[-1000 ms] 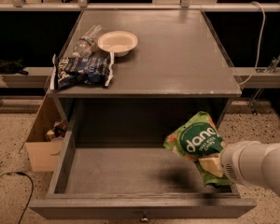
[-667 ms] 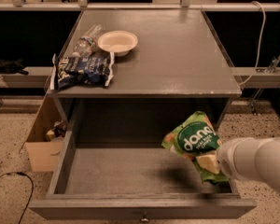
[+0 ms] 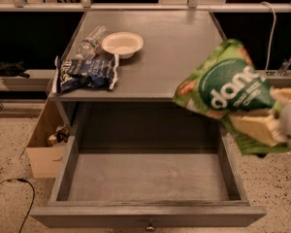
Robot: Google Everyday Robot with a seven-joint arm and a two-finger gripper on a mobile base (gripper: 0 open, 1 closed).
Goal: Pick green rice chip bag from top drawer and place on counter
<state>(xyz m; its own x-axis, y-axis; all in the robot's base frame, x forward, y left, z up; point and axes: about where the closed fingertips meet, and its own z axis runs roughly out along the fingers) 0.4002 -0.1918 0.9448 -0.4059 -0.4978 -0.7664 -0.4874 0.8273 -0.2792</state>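
Claw point(image 3: 256, 108) at right edge, clamped on green rice chip bag point(image 3: 223, 84), blurred, partly cropped.

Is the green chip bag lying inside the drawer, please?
No, the end effector at the right edge holds the green chip bag in the air above the drawer.

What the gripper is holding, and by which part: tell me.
The gripper, at the right edge of the view, is shut on the green chip bag, pinching its lower right part, above the open drawer.
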